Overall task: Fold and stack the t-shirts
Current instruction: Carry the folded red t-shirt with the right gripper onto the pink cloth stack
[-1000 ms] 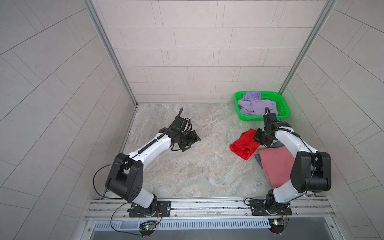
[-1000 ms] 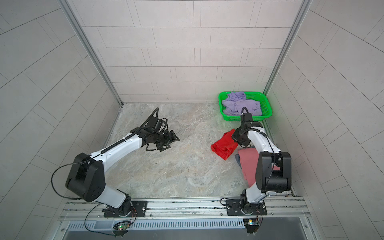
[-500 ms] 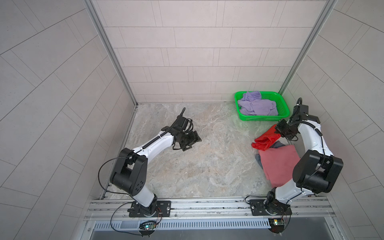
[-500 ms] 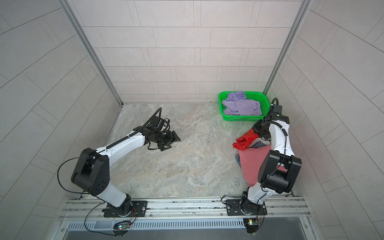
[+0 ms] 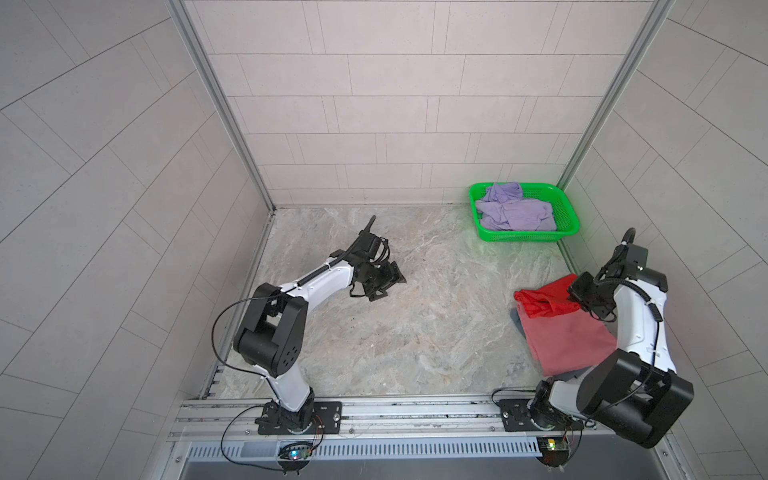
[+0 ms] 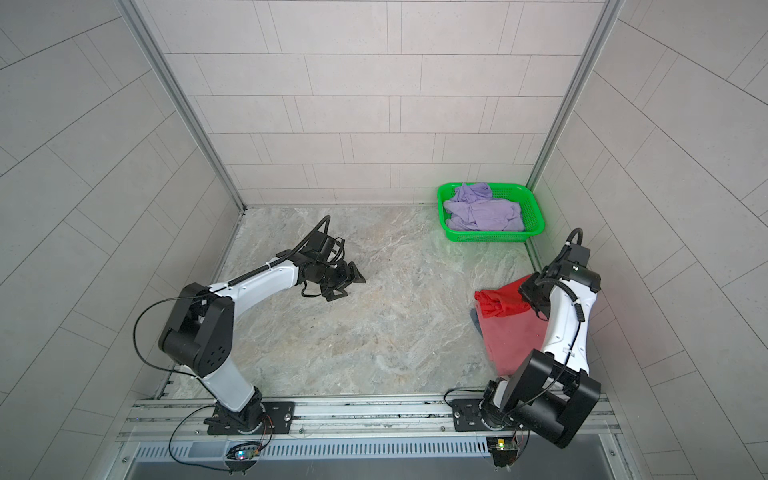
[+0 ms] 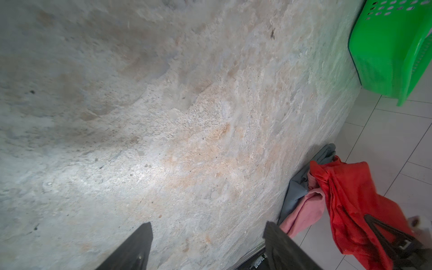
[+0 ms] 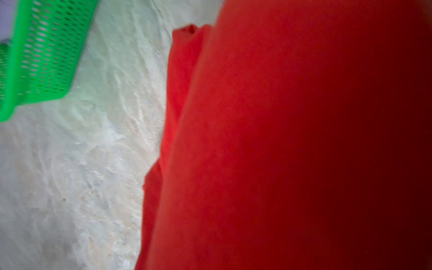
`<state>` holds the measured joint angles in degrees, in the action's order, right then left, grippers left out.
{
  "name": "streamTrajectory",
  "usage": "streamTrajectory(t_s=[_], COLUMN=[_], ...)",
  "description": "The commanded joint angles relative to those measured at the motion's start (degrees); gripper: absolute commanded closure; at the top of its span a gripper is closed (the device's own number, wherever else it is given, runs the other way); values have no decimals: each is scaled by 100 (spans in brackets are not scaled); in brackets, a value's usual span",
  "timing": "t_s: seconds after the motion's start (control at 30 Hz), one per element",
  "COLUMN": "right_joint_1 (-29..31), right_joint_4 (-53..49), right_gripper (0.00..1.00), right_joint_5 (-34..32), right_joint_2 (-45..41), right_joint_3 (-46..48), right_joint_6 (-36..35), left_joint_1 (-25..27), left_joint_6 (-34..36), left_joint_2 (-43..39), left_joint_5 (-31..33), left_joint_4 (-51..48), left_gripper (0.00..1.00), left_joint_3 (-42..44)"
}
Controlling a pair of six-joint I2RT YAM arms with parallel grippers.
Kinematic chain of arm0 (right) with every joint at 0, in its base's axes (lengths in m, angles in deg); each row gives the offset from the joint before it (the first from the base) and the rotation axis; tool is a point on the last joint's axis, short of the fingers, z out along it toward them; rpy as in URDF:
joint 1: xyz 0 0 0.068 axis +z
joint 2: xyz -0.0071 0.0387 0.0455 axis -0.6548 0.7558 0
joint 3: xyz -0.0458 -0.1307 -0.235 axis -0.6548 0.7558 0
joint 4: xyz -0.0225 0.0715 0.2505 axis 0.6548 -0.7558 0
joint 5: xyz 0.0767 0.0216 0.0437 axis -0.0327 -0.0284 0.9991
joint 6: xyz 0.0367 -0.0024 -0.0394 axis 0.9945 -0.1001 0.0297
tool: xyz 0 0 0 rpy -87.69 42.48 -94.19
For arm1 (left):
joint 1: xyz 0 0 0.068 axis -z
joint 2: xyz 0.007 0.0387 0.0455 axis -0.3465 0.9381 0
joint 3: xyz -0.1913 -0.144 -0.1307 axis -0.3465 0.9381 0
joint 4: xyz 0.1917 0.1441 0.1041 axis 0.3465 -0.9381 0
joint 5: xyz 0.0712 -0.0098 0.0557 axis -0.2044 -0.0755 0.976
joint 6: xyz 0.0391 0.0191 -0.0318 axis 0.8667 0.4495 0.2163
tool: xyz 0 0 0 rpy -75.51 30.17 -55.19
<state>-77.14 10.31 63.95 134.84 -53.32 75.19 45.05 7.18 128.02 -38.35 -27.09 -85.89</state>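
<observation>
Red shirt [image 5: 540, 301]: soft, light, limp; bunched, hanging from clenched right gripper [image 5: 577, 297] over pink shirt [image 5: 569, 343], bench [image 5: 415, 332] right edge. Likely best hold: hem corners. Left gripper [image 5: 388, 286]: released, empty.

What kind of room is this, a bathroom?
Probably a robot test booth, not a bathroom: left arm and right arm bolted to a metal rail, tiled walls boxing in a tabletop.

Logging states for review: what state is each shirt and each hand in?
red t-shirt, bunched, partly lifted
pink t-shirt, folded flat
grey-blue t-shirt, beneath pink one, edge showing
lavender t-shirt, crumpled in green basket
left hand, open, empty
right hand, shut on red t-shirt
</observation>
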Motion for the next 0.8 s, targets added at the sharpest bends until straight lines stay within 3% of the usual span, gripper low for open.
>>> streamTrajectory(t_s=[0.0, 0.3, 0.47, 0.6, 0.73, 0.77], right_joint_1=[-155, -313, -328, -330, -330, -332], right_joint_4=[413, 203, 158, -511, -1151, -1148], right_gripper=[99, 99, 99, 99, 99, 95], right_joint_5=[-134, -398, -342, -445, -1047, -1281], right_joint_2=[83, 1065, 1007, 793, 559, 525], right_joint_3=[502, 308, -22, -681, -953, -863], right_joint_6=[-56, 160, 132, -26, -364, -350], left_joint_1=[-22, -25, -25, -25, -25, -19], left_joint_6=[93, 122, 25, -7, 18, 17], left_joint_2=[147, 145, 158, 232, 313, 350], left_joint_5=[-140, -104, -122, -156, -201, -218], left_joint_4=[26, 3, 135, 157, 134, 152], left_gripper=[18, 18, 18, 18, 18, 18], left_joint_3=[-255, -228, -126, -170, -290, -302])
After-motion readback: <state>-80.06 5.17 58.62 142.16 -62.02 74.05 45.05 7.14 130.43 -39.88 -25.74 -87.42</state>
